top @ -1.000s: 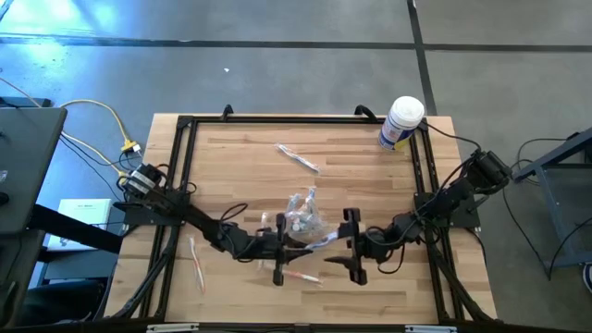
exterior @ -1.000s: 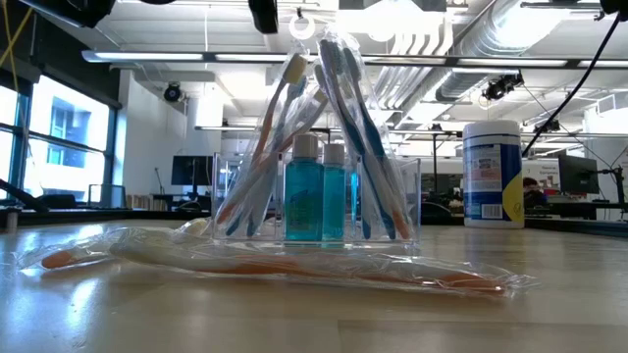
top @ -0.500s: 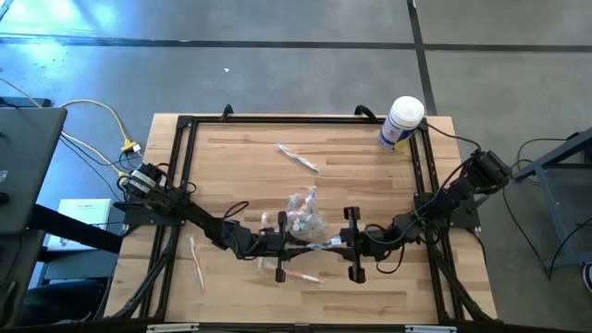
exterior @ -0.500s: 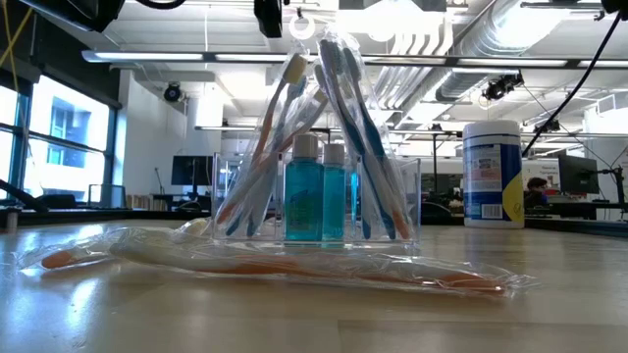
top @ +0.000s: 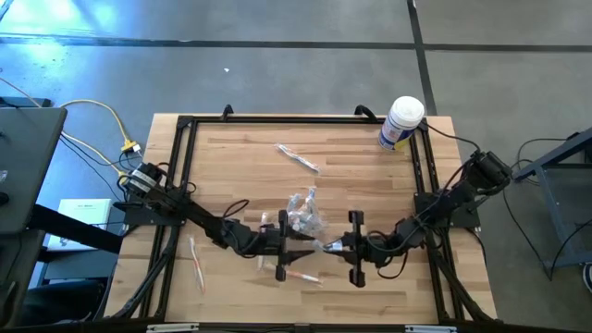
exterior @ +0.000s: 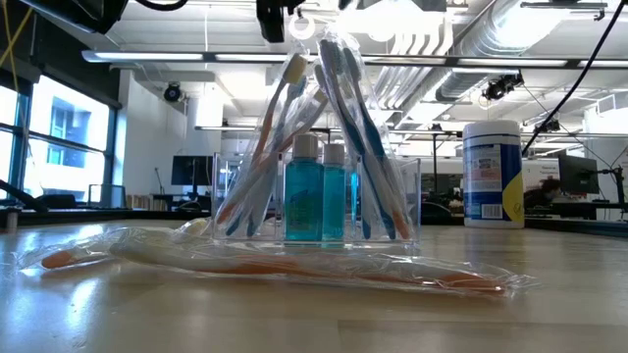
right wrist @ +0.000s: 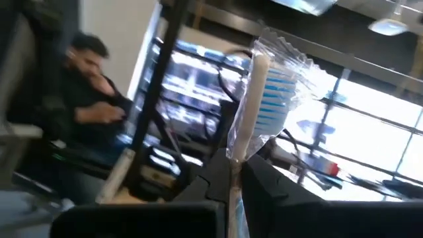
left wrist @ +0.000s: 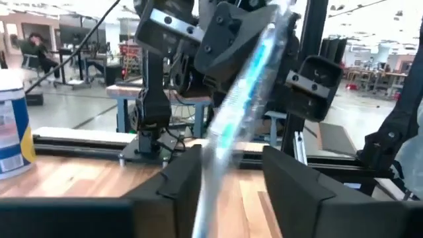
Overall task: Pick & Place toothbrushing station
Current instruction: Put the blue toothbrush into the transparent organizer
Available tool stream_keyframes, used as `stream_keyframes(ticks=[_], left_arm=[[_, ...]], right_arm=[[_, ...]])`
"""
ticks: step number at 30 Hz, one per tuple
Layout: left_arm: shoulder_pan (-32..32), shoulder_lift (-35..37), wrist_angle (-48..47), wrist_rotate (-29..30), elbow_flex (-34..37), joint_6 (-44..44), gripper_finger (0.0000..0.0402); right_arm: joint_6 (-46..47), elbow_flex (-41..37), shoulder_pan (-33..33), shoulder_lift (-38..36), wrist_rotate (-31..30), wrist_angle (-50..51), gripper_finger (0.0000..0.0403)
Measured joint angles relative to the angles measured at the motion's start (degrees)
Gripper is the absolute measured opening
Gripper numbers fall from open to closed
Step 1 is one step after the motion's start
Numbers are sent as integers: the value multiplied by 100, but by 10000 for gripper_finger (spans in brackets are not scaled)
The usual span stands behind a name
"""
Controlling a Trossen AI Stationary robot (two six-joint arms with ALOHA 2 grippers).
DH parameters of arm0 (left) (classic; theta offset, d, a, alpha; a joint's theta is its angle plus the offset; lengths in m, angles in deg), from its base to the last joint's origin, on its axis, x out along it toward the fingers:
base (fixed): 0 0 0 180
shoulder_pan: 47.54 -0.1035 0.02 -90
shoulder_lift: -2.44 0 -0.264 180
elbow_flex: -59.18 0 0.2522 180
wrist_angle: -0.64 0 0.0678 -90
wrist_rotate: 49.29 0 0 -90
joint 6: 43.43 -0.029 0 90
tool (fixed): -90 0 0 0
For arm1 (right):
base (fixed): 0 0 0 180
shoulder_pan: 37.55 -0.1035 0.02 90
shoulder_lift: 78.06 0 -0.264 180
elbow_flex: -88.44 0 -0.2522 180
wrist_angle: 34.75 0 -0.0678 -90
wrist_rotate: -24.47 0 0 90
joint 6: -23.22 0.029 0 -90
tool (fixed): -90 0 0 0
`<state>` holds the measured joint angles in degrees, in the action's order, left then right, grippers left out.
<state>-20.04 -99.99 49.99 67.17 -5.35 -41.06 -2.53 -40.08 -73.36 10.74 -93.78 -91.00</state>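
Clear plastic is all I have to go on for the toothbrushing station (top: 301, 218): it stands upright at the middle of the desk (top: 370, 176), just below centre of the high view, with blue bottles and several brushes leaning in it. In the low view it sits dead centre (exterior: 314, 201), with a loose wrapped brush (exterior: 294, 270) lying on the desk in front of it.

Both arms meet just below it in the high view. The left arm (top: 203, 222) comes in from the left, the right arm (top: 435, 208) from the right, and a wrapped toothbrush (top: 320, 245) bridges the gap. My left wrist view shows the left jaws spread, the brush (left wrist: 244, 99) running free between them. The right jaws are pressed together on that brush, its bristled head (right wrist: 264, 99) sticking out past them.

I read this as a handover, with the right arm now carrying. Next I would draw the left arm clear, then tip the brush upright and lower it into the station without knocking the leaning brushes.
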Motion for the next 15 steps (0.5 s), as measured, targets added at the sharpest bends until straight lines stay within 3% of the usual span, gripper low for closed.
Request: stream_keyframes(ticks=[9,13,15], left_arm=[[467,2,89,318,-2,-929,178],[715,2,80,1049,-2,-1441,178],[841,2,81,1478,-2,-1667,179]], right_arm=[[-1119,-4,-552,-342,-2435,93,10],[-1134,-4,-770,-762,-3668,448,10],[-879,-4,-805,-920,-4006,755,10]])
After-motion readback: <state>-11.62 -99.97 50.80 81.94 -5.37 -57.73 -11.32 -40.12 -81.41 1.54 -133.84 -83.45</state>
